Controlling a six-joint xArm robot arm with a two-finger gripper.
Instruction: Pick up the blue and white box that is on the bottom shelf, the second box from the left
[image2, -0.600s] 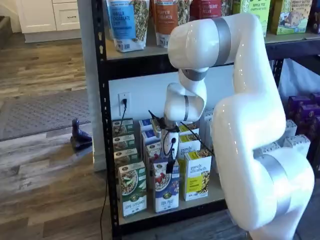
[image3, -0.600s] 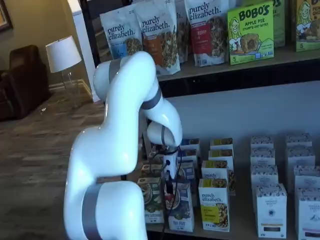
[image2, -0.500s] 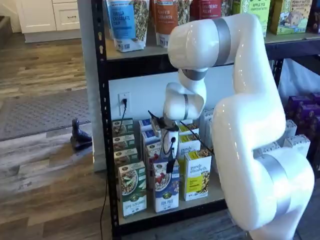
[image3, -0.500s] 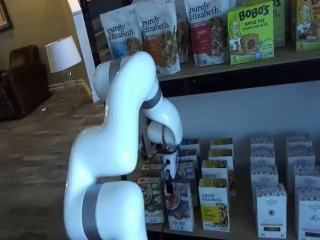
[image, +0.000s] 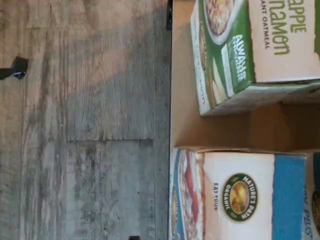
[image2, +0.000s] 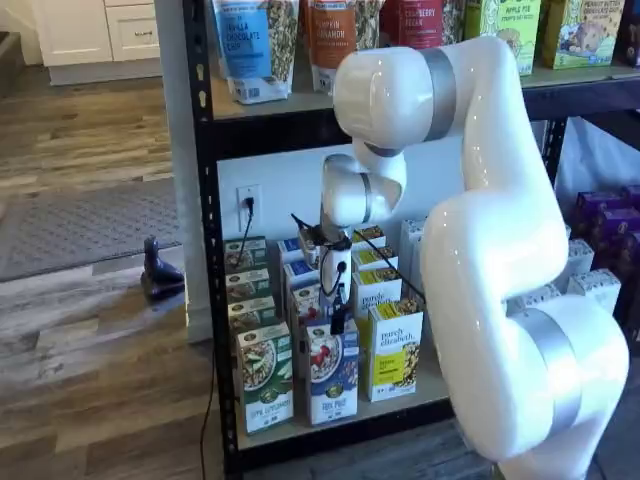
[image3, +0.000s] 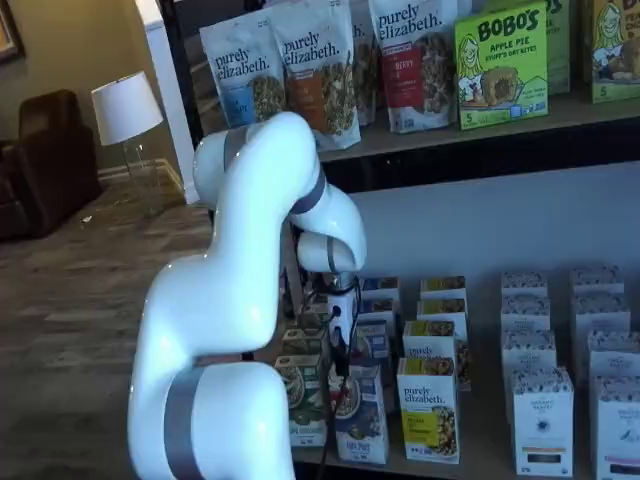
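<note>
The blue and white box (image2: 331, 372) stands at the front edge of the bottom shelf (image2: 335, 424), upright, between the green-and-white carton (image2: 265, 377) and the yellow carton (image2: 394, 350). Nothing holds it.

Compared with the pictures from half a second ago, the arm's wrist has moved a little up and to the side in both shelf views, and the gripper (image2: 338, 318) now hangs just above the top of the front blue box, a bit more over its row. The box itself has not moved. The fingers are seen only as a small dark shape with a cable beside them, so no gap can be made out there; the jaws stand fully spread, with nothing between them.

The wrist view looks down on the top of the blue and white box (image: 240, 195) and of the green-and-white carton (image: 250, 50), with bare shelf board between them and the wooden floor (image: 85, 125) beyond the edge.

This small shift looks like a last alignment over the box. The grasp is not yet begun; the descent and the closing remain. The neighbours stand close, so a finger could catch one of them.
</note>
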